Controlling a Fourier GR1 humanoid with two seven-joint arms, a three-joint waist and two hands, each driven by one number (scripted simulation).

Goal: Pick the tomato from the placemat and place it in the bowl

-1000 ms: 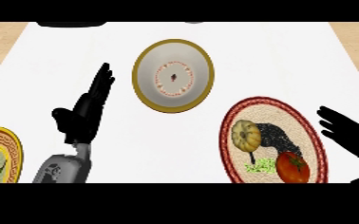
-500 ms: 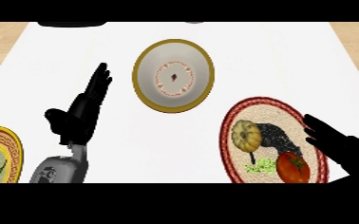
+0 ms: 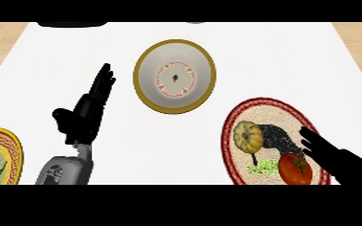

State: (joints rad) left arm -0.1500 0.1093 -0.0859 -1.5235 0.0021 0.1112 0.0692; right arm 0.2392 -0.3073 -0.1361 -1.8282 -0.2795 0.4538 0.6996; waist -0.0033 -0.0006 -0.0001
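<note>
A red tomato (image 3: 295,168) lies at the lower right of the round woven placemat (image 3: 244,115), next to a small yellow squash (image 3: 248,136) and a dark speckled figure printed on the mat. My right hand (image 3: 338,158) comes in from the lower right, fingers straight and open, just right of and slightly above the tomato, over the mat's edge. The white bowl (image 3: 175,76) with a gold rim stands up and to the left of the mat, with nothing in it. At the left, my left hand (image 3: 86,112) rests open, fingers pointing up.
A yellow-rimmed plate (image 3: 8,154) shows partly at the left edge. A green patch is printed on the mat beside the tomato. Dark objects (image 3: 71,24) sit at the counter's far edge. White counter lies between the bowl and the mat.
My right hand has moved leftward and downward over the placemat's right edge, closing in on the tomato. The left hand, the bowl and the tomato have not moved.
</note>
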